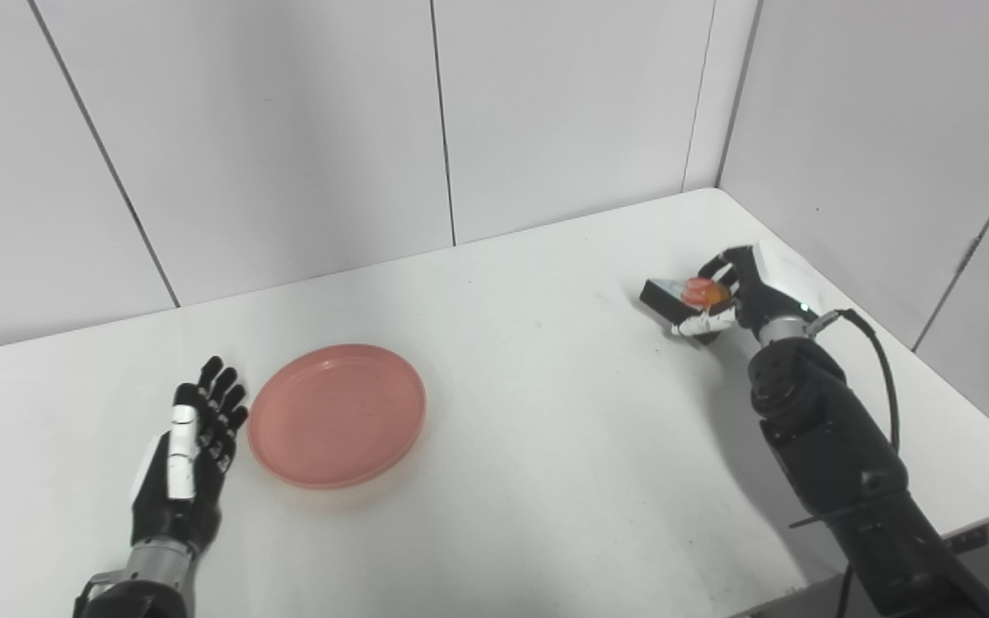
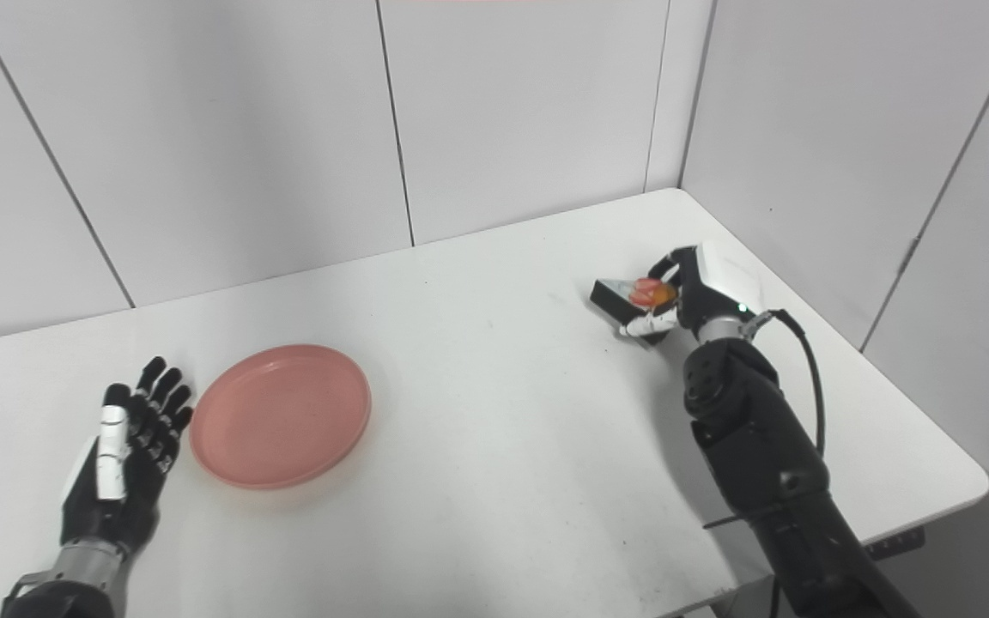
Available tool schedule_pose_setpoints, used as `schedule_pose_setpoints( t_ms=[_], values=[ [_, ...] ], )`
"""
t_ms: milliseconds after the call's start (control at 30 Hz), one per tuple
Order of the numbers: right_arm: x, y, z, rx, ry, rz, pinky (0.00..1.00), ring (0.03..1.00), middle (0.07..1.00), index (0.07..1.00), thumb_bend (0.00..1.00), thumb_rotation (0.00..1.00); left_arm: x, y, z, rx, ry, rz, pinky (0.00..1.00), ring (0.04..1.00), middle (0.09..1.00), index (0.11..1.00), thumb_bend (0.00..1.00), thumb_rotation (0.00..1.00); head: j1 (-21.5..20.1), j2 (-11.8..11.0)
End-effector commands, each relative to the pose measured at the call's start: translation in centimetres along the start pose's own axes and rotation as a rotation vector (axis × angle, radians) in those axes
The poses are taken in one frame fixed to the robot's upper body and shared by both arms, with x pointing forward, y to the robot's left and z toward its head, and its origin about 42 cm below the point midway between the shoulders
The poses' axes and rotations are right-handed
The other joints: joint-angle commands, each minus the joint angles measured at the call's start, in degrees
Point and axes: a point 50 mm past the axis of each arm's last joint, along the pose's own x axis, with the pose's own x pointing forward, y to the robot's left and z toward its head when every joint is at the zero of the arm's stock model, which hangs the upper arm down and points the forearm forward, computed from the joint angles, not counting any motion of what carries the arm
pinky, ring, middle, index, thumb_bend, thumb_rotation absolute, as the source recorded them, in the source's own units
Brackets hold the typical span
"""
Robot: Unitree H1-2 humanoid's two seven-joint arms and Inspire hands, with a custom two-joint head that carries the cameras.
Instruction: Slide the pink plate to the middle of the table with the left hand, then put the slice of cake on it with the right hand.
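A round pink plate lies on the white table, left of its centre. My left hand rests flat beside the plate's left rim, fingers stretched and apart, holding nothing. At the far right my right hand is shut on the slice of cake, a dark wedge with red and orange fruit on top. The slice is at or just above the table surface; I cannot tell which. The same slice and plate show in the right eye view.
White wall panels close the table at the back and on the right. The table's right edge runs close to my right arm, and a black cable loops off its wrist.
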Motion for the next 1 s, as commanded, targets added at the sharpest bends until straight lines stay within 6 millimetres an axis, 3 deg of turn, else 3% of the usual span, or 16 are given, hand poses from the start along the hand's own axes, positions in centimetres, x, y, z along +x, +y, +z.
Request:
schedule_pose_setpoints(
  t_ms=[0,167,333,967],
  values=[
    [0.9,-3.4,2.9,0.046,-0.141,-0.108,0.28,0.347,0.419,0.536,0.52,0.00,0.8,-1.2,1.3,0.026,-0.041,-0.008,1.00,1.000,1.000,1.000,0.70,1.00,0.1,0.1],
    [0.1,-4.1,5.3,0.100,-0.232,-0.099,0.28,0.351,0.428,0.534,0.52,0.00,0.8,-2.4,1.2,0.051,-0.028,-0.010,1.00,1.000,1.000,1.000,0.72,1.00,5.4,0.4],
    [-1.0,-4.2,7.3,0.117,-0.305,-0.074,0.26,0.327,0.427,0.537,0.52,0.00,1.0,-3.5,1.1,0.041,-0.039,-0.002,1.00,1.000,1.000,1.000,0.70,1.00,8.1,0.7],
    [-5.8,-0.6,12.7,0.168,-0.557,0.163,0.28,0.362,0.447,0.532,0.52,0.00,2.0,-6.3,0.4,0.035,-0.060,0.006,1.00,1.000,1.000,1.000,0.66,1.00,12.9,0.9]
  ],
)
